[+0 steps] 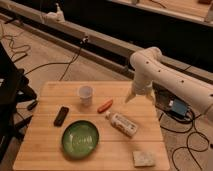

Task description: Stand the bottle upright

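Observation:
The white bottle (pixel 121 123) lies on its side on the wooden table (pixel 50 145), right of centre, its narrow cap pointing up-left toward the orange carrot-like piece (pixel 104 105). My gripper (pixel 138 97) hangs from the white arm above the table's far right edge, up and to the right of the bottle and apart from it. It holds nothing that I can see.
A white paper cup (pixel 86 94) stands at the back centre. A black remote-like object (pixel 61 115) lies at the left, a green bowl (pixel 80 138) at the front, a pale sponge (pixel 144 158) at the front right. Cables run over the floor around the table.

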